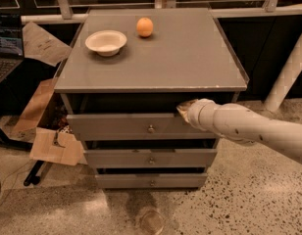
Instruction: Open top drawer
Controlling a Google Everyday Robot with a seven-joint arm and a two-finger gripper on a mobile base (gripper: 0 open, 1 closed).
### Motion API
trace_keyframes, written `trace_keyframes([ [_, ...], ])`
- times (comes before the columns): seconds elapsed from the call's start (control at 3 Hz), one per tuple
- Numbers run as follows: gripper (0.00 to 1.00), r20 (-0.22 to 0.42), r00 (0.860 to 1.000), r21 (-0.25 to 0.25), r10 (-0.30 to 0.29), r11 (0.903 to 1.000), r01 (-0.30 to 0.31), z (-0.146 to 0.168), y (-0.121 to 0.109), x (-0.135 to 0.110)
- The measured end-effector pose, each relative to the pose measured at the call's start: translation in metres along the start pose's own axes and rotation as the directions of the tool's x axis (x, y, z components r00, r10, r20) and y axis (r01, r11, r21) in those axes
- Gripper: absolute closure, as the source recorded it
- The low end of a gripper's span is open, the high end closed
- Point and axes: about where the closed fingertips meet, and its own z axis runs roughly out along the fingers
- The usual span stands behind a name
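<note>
The top drawer (112, 126) is the widest grey front of the three, with a small round metal knob (151, 129) at its centre. It stands out a little from the grey cabinet (156, 62), with a dark gap above its front. My gripper (184, 109) is at the upper edge of this drawer front, to the right of the knob, tucked under the cabinet top's lip. My white arm (249, 129) reaches in from the right and hides the drawer front's right end.
A white bowl (106, 42) and an orange (144, 27) sit on the cabinet top. Two narrower drawers (116, 158) lie below the top one. Cardboard (53, 146) and a laptop (6, 48) are at the left, a white post (288, 72) at the right, and a glass (151, 221) on the floor.
</note>
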Motion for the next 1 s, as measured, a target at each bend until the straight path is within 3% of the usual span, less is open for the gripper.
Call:
trace_keyframes([
  [0.33,1.0,0.014,1.0,0.071,0.02,0.9972,-0.021,0.0087,-0.0241,-0.0002],
  [0.67,1.0,0.016,1.0,0.077,0.019,0.9968,-0.021,0.0087,-0.0258,-0.0006],
  [1.0,1.0,-0.029,0.999,0.041,-0.029,0.9987,0.03,0.0121,-0.0172,0.0041],
])
